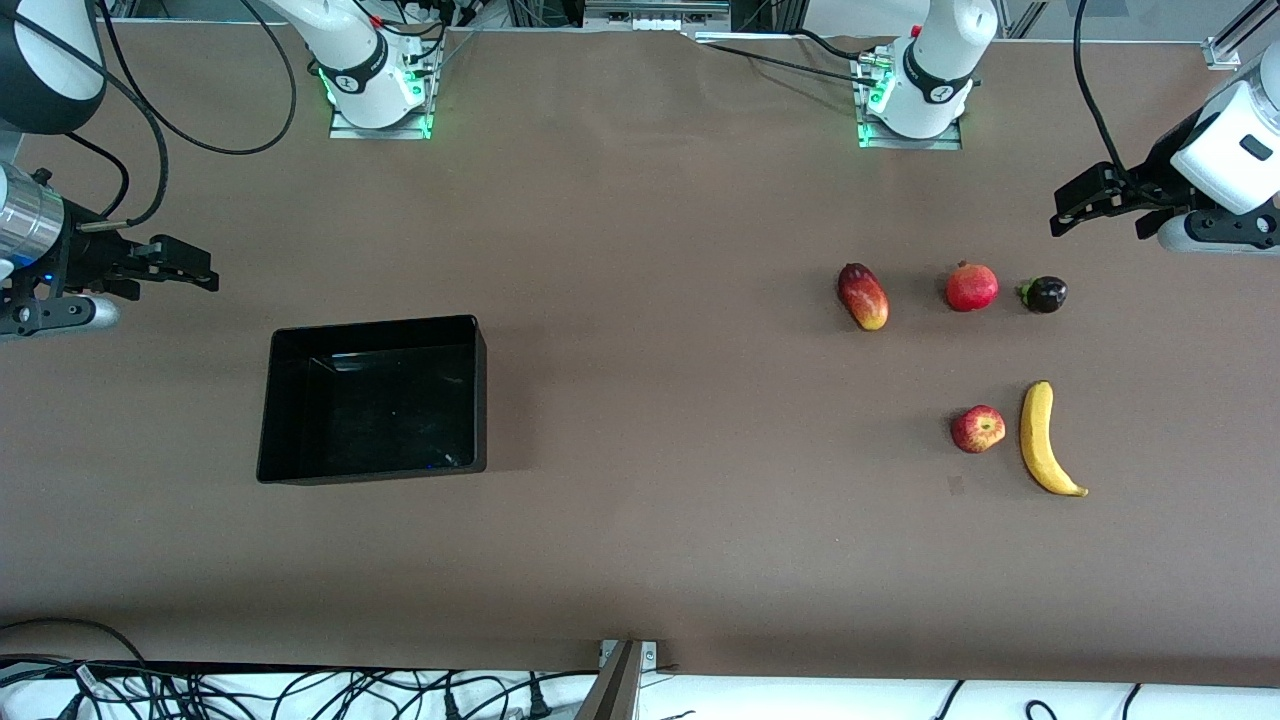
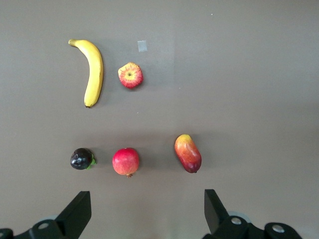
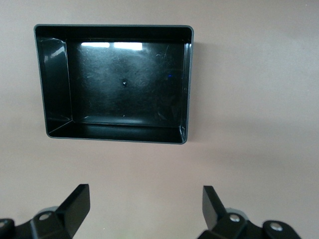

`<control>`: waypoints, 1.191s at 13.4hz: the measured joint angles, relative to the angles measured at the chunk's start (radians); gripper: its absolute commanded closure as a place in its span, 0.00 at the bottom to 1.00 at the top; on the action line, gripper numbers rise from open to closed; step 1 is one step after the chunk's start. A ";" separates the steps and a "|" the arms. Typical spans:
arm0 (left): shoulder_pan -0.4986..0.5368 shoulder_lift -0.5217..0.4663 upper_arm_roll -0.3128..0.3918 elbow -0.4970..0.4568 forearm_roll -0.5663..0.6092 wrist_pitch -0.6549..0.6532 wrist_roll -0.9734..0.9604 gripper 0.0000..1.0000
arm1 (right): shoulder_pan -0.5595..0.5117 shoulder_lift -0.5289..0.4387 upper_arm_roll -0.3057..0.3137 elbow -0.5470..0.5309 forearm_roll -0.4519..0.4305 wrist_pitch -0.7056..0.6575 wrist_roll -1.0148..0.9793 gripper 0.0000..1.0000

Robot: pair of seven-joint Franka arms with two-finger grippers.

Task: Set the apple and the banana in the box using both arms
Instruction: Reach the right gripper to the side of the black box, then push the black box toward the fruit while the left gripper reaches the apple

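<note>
The apple (image 1: 977, 429) lies on the brown table beside the banana (image 1: 1042, 440), toward the left arm's end; both show in the left wrist view, apple (image 2: 130, 75) and banana (image 2: 91, 72). The black box (image 1: 373, 399) stands empty toward the right arm's end and shows in the right wrist view (image 3: 55, 79). My left gripper (image 1: 1068, 212) hangs open and empty above the table at the left arm's end (image 2: 147, 211). My right gripper (image 1: 195, 270) hangs open and empty above the table beside the box (image 3: 146, 209).
A red-yellow mango (image 1: 862, 296), a red pomegranate (image 1: 972, 287) and a dark purple fruit (image 1: 1043, 294) lie in a row farther from the front camera than the apple and banana. A small grey tape patch (image 1: 955, 485) marks the table near the apple.
</note>
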 measured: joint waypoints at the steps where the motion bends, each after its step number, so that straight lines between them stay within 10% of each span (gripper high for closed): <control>1: 0.000 0.001 0.000 0.000 0.000 0.000 0.000 0.00 | 0.001 0.000 0.000 0.000 0.000 0.000 0.000 0.00; 7: 0.000 0.002 0.000 0.000 0.000 0.002 0.000 0.00 | 0.002 0.051 -0.003 -0.021 -0.019 0.034 0.000 0.00; 16: 0.000 0.028 0.008 -0.010 0.000 0.076 0.000 0.00 | -0.043 0.280 -0.016 -0.322 -0.020 0.594 -0.043 0.04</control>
